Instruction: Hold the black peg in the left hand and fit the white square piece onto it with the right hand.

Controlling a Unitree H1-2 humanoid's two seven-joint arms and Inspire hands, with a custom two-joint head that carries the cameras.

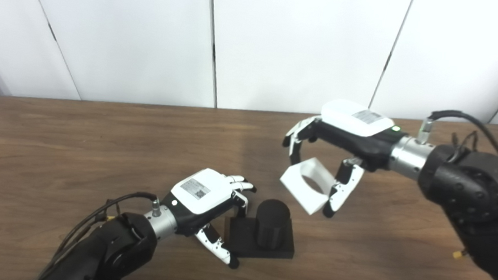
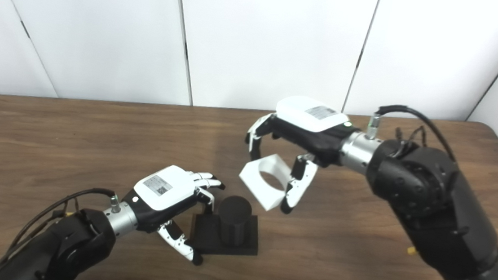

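On the wooden table (image 2: 50, 140) the black peg (image 2: 233, 220) stood upright on its square black base (image 2: 226, 239), resting on the tabletop near the front centre. The left hand (image 2: 167, 200) was at the base's left side, fingers (image 2: 207, 183) curled over the far-left corner and thumb (image 2: 181, 244) at the near-left corner, in contact with the base. The right hand (image 2: 294, 139) held the white square piece (image 2: 263, 179) raised and tilted, clear of the table, to the right of and beyond the peg, well apart from it. Its round hole faced the camera.
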